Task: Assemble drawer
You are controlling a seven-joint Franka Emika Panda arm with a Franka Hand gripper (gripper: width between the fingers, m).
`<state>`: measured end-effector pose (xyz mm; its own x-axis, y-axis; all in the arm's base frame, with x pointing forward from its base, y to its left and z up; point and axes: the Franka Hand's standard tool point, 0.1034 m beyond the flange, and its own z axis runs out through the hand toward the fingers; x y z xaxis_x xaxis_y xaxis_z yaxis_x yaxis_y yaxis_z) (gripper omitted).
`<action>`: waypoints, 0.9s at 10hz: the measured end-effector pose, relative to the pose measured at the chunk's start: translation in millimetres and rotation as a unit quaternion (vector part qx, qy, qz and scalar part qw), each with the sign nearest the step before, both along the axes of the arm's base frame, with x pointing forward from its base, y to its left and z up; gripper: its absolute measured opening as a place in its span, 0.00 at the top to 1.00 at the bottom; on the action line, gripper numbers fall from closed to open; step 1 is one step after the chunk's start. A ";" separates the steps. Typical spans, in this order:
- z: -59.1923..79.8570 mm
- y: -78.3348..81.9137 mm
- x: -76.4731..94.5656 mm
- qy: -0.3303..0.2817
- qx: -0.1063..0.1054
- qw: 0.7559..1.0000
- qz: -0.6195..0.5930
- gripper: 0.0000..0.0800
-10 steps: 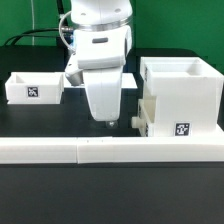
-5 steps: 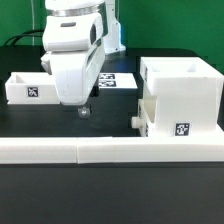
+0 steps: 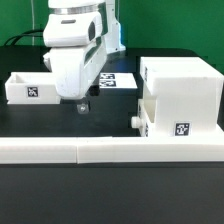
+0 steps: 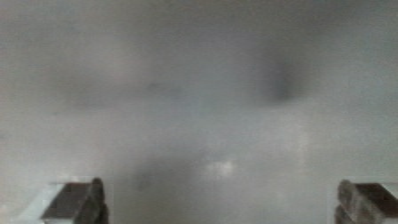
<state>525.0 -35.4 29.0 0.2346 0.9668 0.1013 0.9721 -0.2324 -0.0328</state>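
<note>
The white drawer housing [image 3: 186, 92] stands at the exterior view's right, with a tag low on its front. One small tray sits in its side, its knob [image 3: 136, 119] sticking out toward the middle. The other tray [image 3: 28, 88] stands apart at the exterior view's left, open side up, with a tag on its front. My gripper [image 3: 82, 106] hangs low over the black table just right of that loose tray, touching neither. In the wrist view the gripper [image 4: 222, 200] shows two fingertips [image 4: 75, 200] far apart with only a blurred grey surface between them: open and empty.
A long low white border bar [image 3: 110, 150] runs along the front of the table. The marker board [image 3: 120, 82] lies flat behind my gripper, partly hidden by the arm. Dark cables hang at the back left.
The arm has swung from beside the housing's knob to the exterior view's left, toward the loose tray. Over the last half second it has barely moved. The parts have not moved.
</note>
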 end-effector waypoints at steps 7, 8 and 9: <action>6.8 -12.0 -26.3 0.005 -0.006 0.951 -0.308 0.19; 6.7 -11.8 -26.2 0.007 -0.006 0.944 -0.329 0.19; 6.5 -11.2 -26.3 0.011 -0.004 0.933 -0.360 0.19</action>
